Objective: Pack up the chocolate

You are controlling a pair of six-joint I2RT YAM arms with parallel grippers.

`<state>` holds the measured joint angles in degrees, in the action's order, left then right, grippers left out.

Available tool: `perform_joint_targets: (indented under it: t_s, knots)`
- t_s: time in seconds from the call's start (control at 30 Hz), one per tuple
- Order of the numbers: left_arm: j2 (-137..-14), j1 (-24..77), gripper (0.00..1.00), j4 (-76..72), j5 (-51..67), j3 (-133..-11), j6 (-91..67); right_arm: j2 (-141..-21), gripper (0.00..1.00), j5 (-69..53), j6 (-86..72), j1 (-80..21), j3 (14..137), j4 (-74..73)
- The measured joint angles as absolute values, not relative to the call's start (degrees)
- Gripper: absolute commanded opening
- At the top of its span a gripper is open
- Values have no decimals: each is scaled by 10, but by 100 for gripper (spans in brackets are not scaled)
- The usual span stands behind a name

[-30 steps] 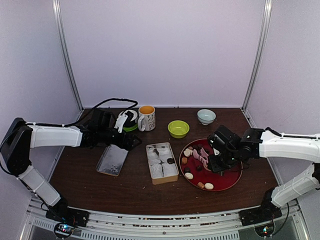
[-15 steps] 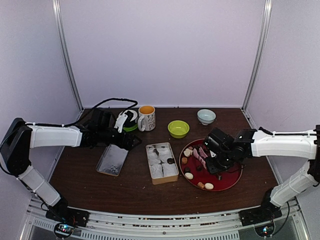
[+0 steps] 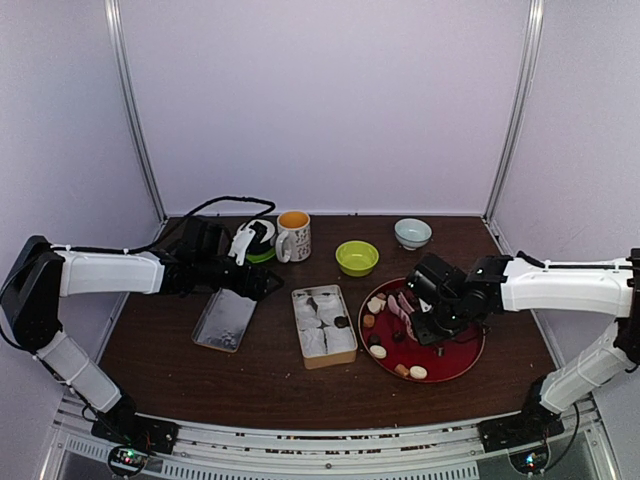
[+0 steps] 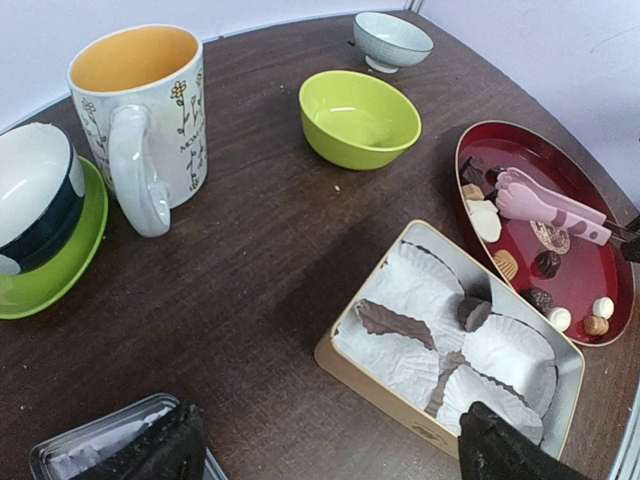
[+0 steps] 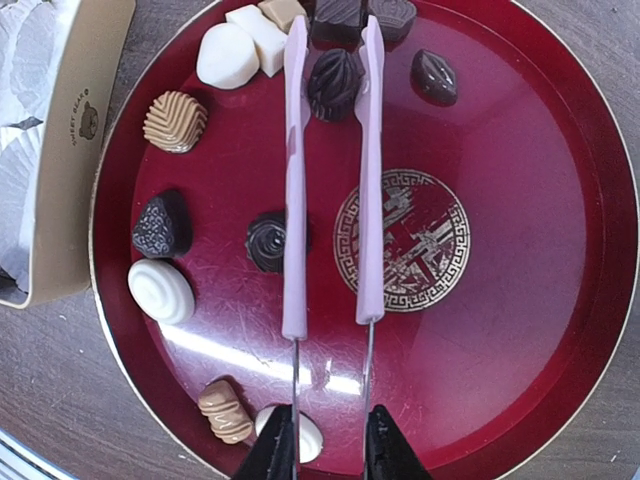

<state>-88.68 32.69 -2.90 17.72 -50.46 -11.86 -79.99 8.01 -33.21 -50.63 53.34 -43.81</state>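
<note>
Several chocolates (image 5: pixel 175 121), dark, white and tan, lie on a round red plate (image 5: pixel 520 200) right of centre (image 3: pixel 455 362). My right gripper (image 5: pixel 328 455) is shut on the handle of pink tongs (image 5: pixel 372 200) over the plate; it also shows in the top view (image 3: pixel 428 318). The tong arms stand a little apart with a dark swirled chocolate (image 5: pixel 335 85) between their tips. A tan tin (image 3: pixel 323 325) with white paper cups holds one dark chocolate (image 4: pixel 473 312). My left gripper (image 4: pixel 330 455) is open and empty, low over the table left of the tin (image 3: pixel 250 283).
A metal tin lid (image 3: pixel 225 320) lies left of the tin. At the back stand a mug with an orange inside (image 3: pixel 293 235), a cup on a green saucer (image 3: pixel 262 240), a green bowl (image 3: pixel 357 257) and a pale bowl (image 3: pixel 412 233). A black cable runs behind the left arm.
My right gripper has barely moved over the red plate with the pink tongs. The left arm has not moved.
</note>
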Motion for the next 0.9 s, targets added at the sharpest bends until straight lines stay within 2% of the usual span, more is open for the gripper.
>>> perform_joint_targets:
  t_s: [0.3,0.5,0.9]
  knots:
    - [-887,327,90,-29,177,-505,-119,-735,19,78,-327,-509,534,-441]
    - [-887,327,89,-29,177,-505,-119,-710,17,31,-310,-528,534,-387]
    - [-887,327,90,-29,178,-505,-119,-804,17,-46,-298,-594,588,-277]
